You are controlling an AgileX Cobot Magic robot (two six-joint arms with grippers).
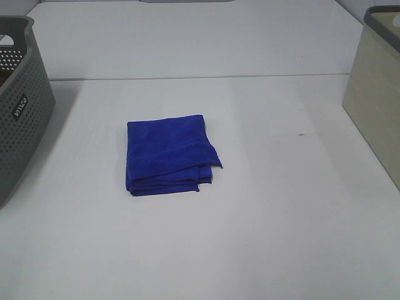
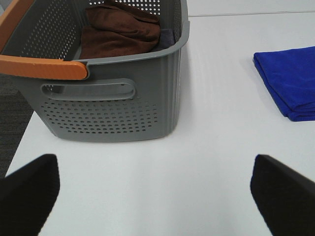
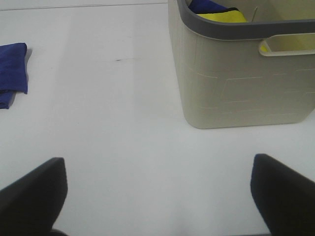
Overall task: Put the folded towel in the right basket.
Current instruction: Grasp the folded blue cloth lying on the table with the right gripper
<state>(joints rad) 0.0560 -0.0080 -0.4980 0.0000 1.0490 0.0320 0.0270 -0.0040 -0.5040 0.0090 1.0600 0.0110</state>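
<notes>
Grey basket (image 1: 19, 106) and beige basket (image 1: 375, 94) are cropped overhead, folded blue towel (image 1: 169, 153) between them; left tool (image 2: 156, 196) and right tool (image 3: 157, 196) spread wide.

white table (image 1: 281, 237) under soft, even light, crossed towards the back by a thin seam (image 1: 200, 77), glossier beyond it. small dark mark (image 1: 302, 134) right of centre. dark grey floor (image 2: 12, 118) showing past one table edge.
</notes>
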